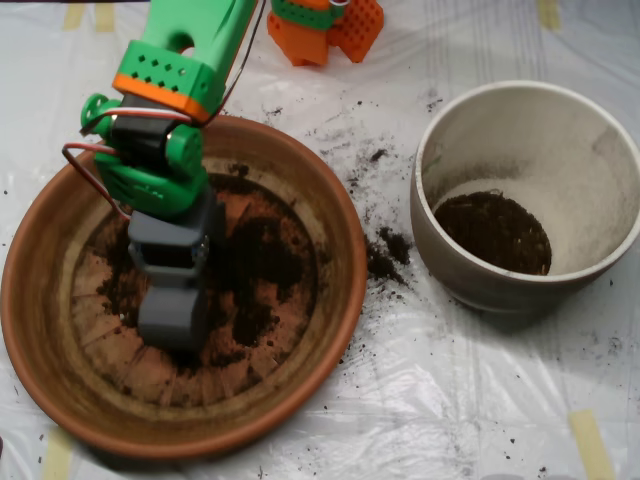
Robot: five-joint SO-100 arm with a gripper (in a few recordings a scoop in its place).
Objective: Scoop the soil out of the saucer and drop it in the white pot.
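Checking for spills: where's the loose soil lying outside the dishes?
In the overhead view, spilled soil lies on the plastic sheet between the saucer on the left and the white pot on the right.

The saucer (300, 190) is orange-brown clay with lines spreading out like sun rays on its floor. The soil (262, 262) is dark brown, almost black. The white pot (470, 125) is creamy and dusty inside, grey-brown outside. The scoop (172, 318) is grey. The arm (185, 50) is bright green with an orange band.
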